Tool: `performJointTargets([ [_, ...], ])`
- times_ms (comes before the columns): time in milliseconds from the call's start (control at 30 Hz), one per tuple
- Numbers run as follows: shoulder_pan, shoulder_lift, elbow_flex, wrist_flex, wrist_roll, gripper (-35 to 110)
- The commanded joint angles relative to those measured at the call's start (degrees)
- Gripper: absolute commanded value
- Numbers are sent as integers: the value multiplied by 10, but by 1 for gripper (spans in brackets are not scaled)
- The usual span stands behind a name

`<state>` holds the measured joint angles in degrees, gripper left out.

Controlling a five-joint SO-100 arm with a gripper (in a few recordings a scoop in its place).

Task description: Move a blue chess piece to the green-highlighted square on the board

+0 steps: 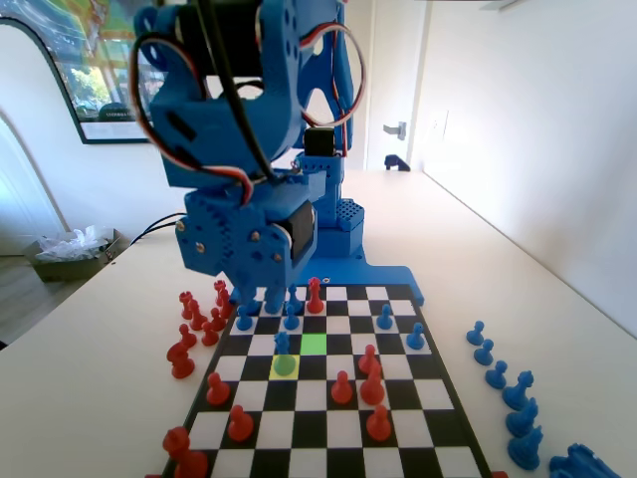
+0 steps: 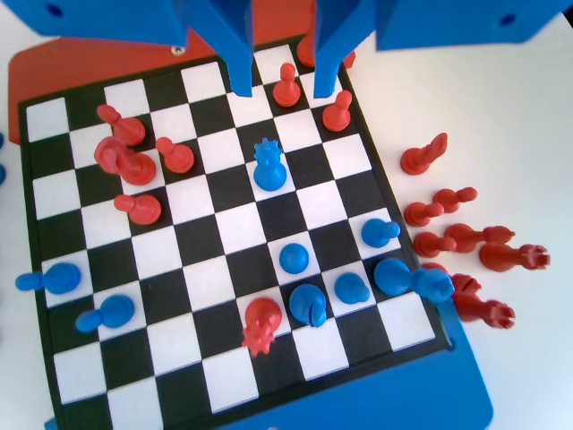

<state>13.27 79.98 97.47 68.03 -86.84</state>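
Fixed view: small blue plastic pawn (image 1: 285, 351) is sitting on yellow-lit square (image 1: 285, 366), bright green-lit square (image 1: 314, 344) waiting beside it; blue two-finger gripper (image 2: 284, 82) is hovering, jaws spread, gripping nothing.

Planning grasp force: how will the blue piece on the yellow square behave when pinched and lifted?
The blue chess piece looks like rigid moulded plastic, so probably stiff and light. Its tall, slim body on a small base may tip if nudged sideways. Its smooth surface could slip in a light pinch.

Blue plastic arm (image 1: 249, 129), black servos, red-white-black cables, small screws, tapered pincer (image 2: 279, 82).
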Motion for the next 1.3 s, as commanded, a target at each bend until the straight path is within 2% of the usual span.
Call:
performJointTargets([
  [0,-2,10,-20,-2,-9,11],
  [367,-15,4,27,-13,-15,10],
  [600,-12,15,63,-61,-23,10],
  [1267,-19,-18,71,-91,-24,10],
])
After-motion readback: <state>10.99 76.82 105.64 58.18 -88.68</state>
